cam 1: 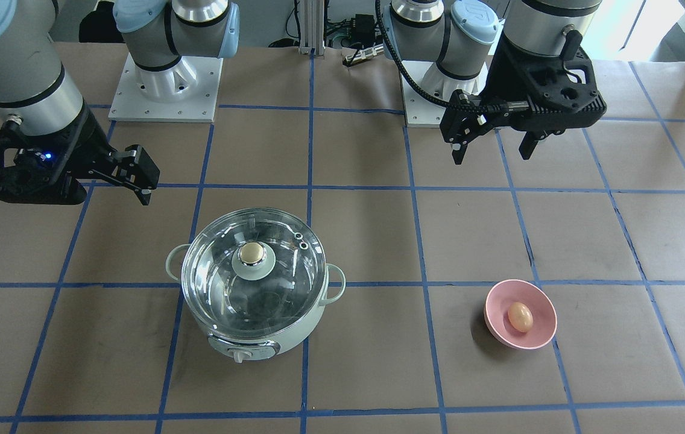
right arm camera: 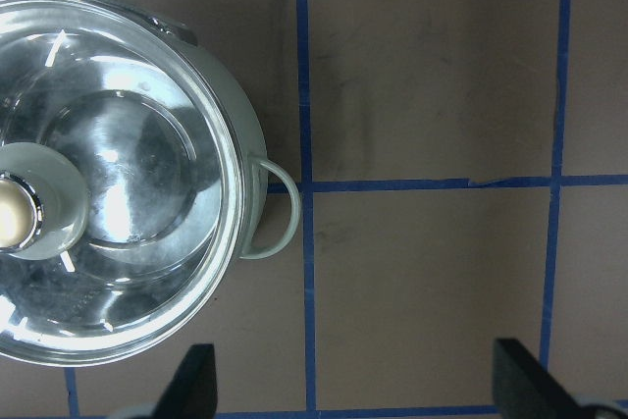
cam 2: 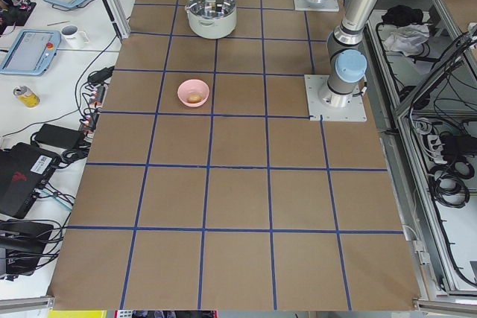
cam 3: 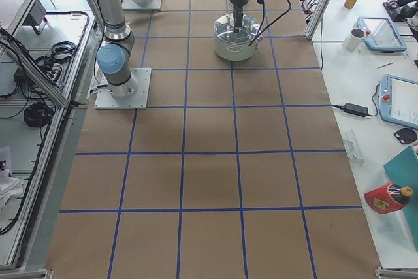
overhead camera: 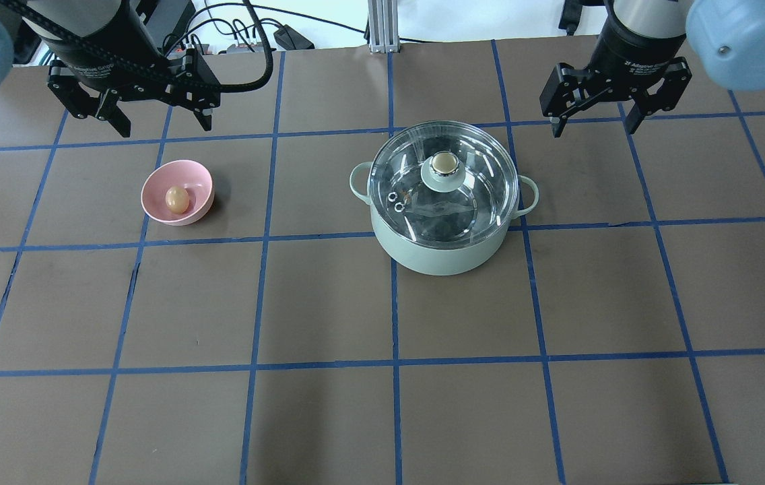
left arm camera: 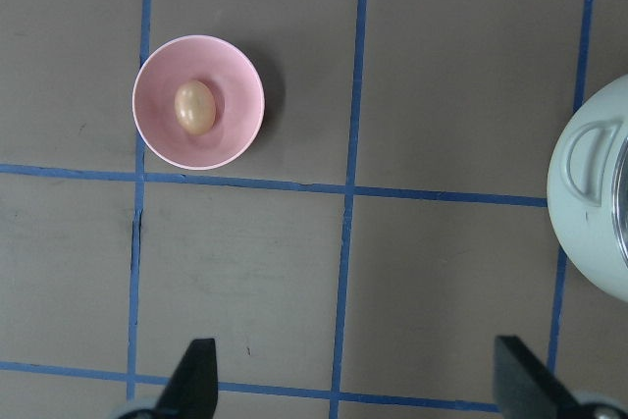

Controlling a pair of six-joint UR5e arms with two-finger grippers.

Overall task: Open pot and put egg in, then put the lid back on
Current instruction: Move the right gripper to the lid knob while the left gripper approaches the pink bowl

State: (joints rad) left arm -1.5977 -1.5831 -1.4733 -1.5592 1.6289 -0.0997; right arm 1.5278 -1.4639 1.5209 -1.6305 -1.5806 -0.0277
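Observation:
The mint-green pot [overhead camera: 446,254] stands right of the table's middle with its clear glass lid [overhead camera: 473,202] on it, gold knob upward. The tan egg [overhead camera: 177,199] lies in a small pink bowl [overhead camera: 195,176] on the left. My left gripper [overhead camera: 165,128] hovers open and empty just beyond the bowl; its wrist view shows the egg [left arm camera: 194,107] ahead to the left. My right gripper [overhead camera: 592,129] hovers open and empty beyond and to the right of the pot; its wrist view shows the lid [right arm camera: 128,144] at the left.
The brown table [overhead camera: 328,303] carries a blue tape grid. The arm bases [cam 1: 164,84] stand at the robot's edge. The pot's control knob [cam 1: 239,355] faces the operators' side. A bench with tablets, a mug and cables lines the table's side opposite the arm bases.

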